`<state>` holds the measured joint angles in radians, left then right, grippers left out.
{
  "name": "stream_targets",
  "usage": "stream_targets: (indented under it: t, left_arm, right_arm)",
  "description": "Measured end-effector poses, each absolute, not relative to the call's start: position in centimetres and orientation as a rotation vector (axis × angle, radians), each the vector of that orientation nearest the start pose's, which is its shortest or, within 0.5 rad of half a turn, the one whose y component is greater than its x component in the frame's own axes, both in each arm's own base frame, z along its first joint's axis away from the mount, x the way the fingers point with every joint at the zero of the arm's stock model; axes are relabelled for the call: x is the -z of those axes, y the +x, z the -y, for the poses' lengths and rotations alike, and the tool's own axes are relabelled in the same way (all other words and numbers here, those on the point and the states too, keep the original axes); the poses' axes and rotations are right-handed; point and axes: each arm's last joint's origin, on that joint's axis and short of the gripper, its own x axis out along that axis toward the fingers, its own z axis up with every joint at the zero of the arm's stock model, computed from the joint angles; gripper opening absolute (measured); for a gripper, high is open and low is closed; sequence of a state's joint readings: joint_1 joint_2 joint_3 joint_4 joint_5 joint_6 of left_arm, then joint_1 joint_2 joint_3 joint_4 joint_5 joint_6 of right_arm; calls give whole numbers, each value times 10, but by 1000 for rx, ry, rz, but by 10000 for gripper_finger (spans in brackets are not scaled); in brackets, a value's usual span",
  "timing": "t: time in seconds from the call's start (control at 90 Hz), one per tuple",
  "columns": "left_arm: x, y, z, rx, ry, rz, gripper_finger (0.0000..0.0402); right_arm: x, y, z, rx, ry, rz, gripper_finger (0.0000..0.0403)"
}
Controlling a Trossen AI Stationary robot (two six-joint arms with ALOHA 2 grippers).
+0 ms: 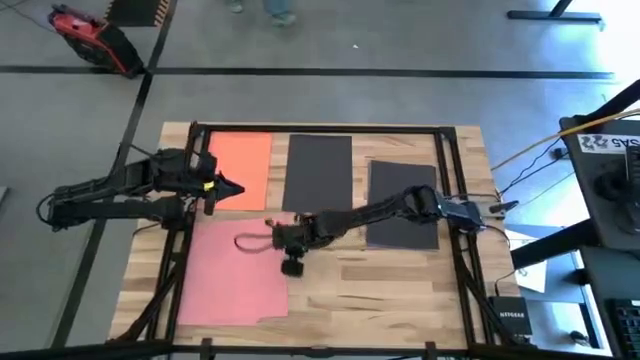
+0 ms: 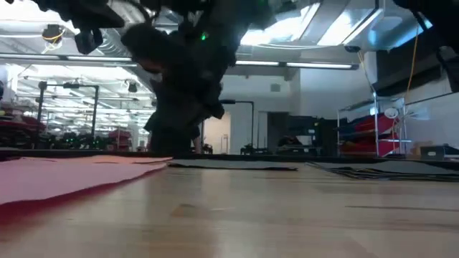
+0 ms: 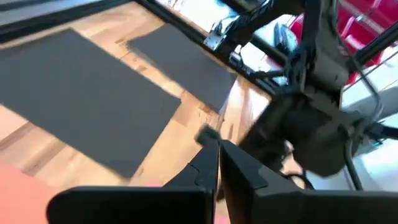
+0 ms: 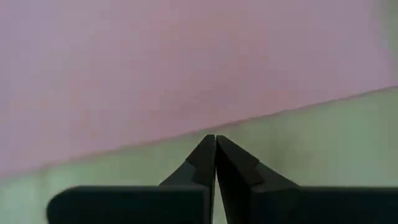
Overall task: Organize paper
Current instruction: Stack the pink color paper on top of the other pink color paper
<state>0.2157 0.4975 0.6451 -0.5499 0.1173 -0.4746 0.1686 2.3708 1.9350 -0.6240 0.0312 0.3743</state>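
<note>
Five sheets of paper lie flat on the wooden table: an orange one at the far left, a black one beside it, a second black one to the right, and two overlapping pink ones at the near left. My right gripper reaches in from the right, shut, with its tips at an edge of a pink sheet near the sheet's far end. My left gripper is shut and hovers over the orange sheet, with nothing between its fingers. My right gripper has its shut fingertips at a pink sheet's edge, where pink meets bare wood. The fingers slant down from the table's right side. I cannot tell whether they press on the edge, pinch it, or stay just clear of it.
A dark frame runs around the tabletop's far and side edges. Bare wood lies at the near right. Off the table to the right stands equipment with cables.
</note>
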Motion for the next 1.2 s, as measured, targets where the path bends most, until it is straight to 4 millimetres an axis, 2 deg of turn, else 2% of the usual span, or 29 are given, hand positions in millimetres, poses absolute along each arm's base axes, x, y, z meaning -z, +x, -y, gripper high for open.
stream_targets:
  t: [0.133,0.244,0.4,0.656,0.744,0.933,1.044,1.122,1.2]
  left_arm:
    - [-287,110,-21,-191,-536,-373,0]
    - [-286,110,-21,-191,-535,-375,0]
    - [-284,109,-20,-194,-526,-402,0]
    - [-284,109,-20,-188,-500,-401,0]
    - [-284,109,-20,-188,-499,-402,0]
    - [-284,109,-20,-188,-498,-402,0]
    - [-284,109,-20,-187,-496,-404,0]
    - [-284,109,-20,-188,-497,-407,0]
    - [-284,109,-20,-188,-497,-409,0]
  right_arm:
    - [-134,500,-64,125,252,-1112,0]
    - [-130,498,-54,157,259,-1154,0]
    - [-130,500,-54,146,258,-1131,0]
    - [-127,520,-57,-10,387,-960,0]
    - [-124,520,-59,-20,394,-978,0]
    - [-152,516,-63,-48,350,-998,0]
    - [-170,512,-68,-150,332,-1044,0]
    - [-172,509,-78,-221,322,-1068,0]
    - [-167,507,-96,-266,305,-1077,0]
